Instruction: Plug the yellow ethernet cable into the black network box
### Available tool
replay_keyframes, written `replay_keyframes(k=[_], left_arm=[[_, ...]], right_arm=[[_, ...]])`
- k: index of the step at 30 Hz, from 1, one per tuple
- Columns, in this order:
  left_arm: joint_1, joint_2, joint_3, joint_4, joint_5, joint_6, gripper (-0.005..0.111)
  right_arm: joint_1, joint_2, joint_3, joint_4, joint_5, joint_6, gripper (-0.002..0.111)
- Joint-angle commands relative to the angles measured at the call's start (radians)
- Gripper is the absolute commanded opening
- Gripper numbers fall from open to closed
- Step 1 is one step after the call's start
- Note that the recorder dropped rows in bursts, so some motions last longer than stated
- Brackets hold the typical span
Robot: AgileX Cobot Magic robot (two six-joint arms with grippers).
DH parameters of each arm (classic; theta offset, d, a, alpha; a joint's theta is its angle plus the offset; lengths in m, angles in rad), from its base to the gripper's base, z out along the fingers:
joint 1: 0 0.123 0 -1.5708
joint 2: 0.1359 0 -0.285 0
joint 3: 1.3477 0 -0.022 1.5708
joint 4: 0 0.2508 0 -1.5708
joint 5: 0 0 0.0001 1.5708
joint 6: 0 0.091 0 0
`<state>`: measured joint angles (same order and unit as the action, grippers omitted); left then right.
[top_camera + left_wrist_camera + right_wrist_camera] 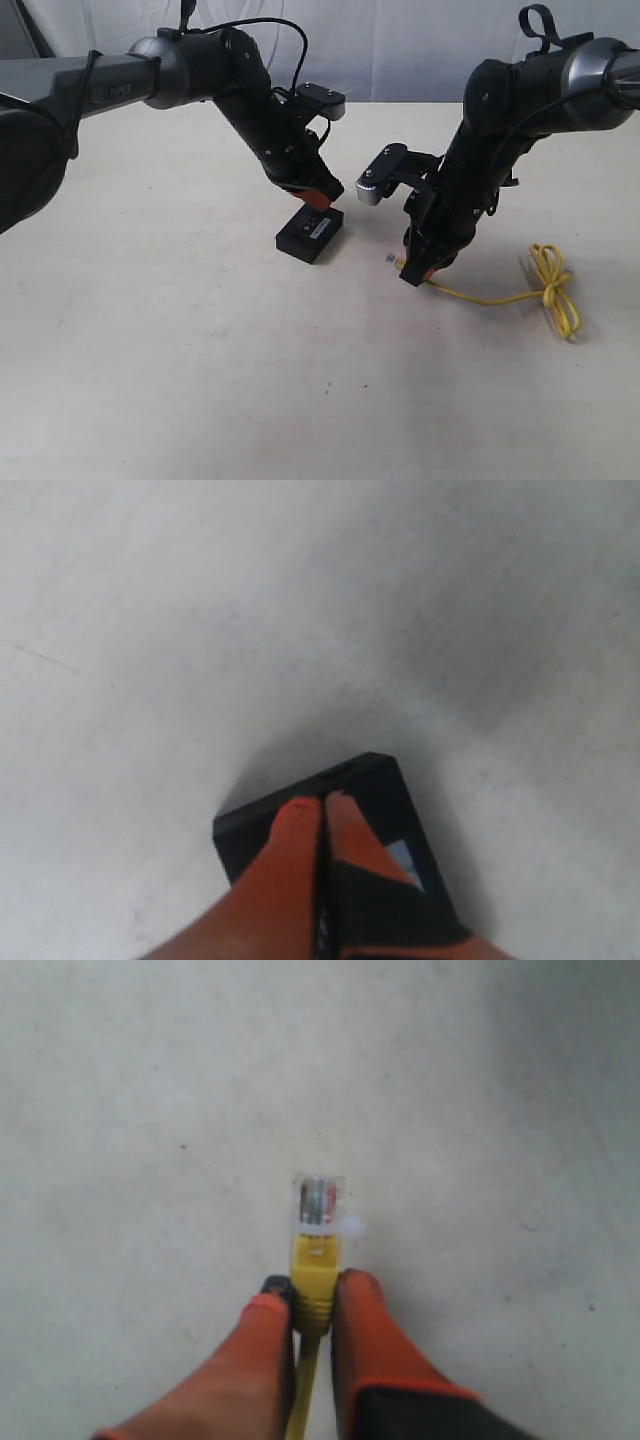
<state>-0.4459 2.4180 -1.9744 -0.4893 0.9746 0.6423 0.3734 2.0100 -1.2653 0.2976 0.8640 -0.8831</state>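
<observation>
- Left fingers are pressed together with no gap between the orange tips, gripping nothing.
- In the left wrist view the left fingers sit over the top of the box. Tips are at or just above its lid, contact cannot be told.
- Box lies flat on the counter, near the middle and a bit toward the left arm's side, directly under the left fingers.
- Box is black, with a pale label on top. In the left wrist view the label is partly hidden by the fingers.
- A slot shows on the box's end face in the left wrist view. It is dark and the detail is unclear.
- Right fingers are closed on the cable, clamping the yellow boot just behind the plug.
- In the right wrist view the right fingers pinch either side of the cable. The clear plug sticks out past the tips, metal contacts visible.
- Plug is low, just above or on the counter, cannot tell which. It points toward the box.
- Plug and box are apart, with a bare strip of counter between them. Not plugged in.
- The rest of the cable trails from the right fingers across the counter toward the right side and ends in a loose knot.
- Far end of the cable cannot be made out.
- Both arms are angled down toward the centre, wrist cameras facing the counter.
</observation>
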Motion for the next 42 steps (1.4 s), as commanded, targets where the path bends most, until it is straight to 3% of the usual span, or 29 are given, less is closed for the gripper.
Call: replay_keyframes(k=[1, 6, 17, 30, 34, 42], left_arm=[[-0.004, -0.012, -0.001, 0.02, 0.026, -0.01, 0.0], [-0.004, -0.057, -0.031, 0.036, 0.065, -0.015, 0.0], [-0.004, -0.025, -0.033, 0.026, -0.117, -0.017, 0.0], [-0.004, 0.024, -0.033, 0.105, -0.048, -0.031, 0.0], [-0.004, 0.024, -0.033, 0.171, 0.018, -0.04, 0.0], [-0.004, 0.007, -0.033, 0.162, 0.177, 0.016, 0.0]], right_arm=[[-0.001, 0.002, 0.006, 0.004, -0.003, -0.006, -0.001], [-0.001, 0.002, 0.006, 0.004, -0.003, -0.006, -0.001], [-0.001, 0.008, 0.006, 0.004, -0.005, -0.006, -0.001], [-0.001, 0.008, 0.006, 0.006, -0.007, -0.006, -0.001], [-0.001, 0.008, 0.006, 0.006, -0.023, -0.006, -0.001], [-0.001, 0.008, 0.006, 0.006, -0.023, -0.006, -0.001]])
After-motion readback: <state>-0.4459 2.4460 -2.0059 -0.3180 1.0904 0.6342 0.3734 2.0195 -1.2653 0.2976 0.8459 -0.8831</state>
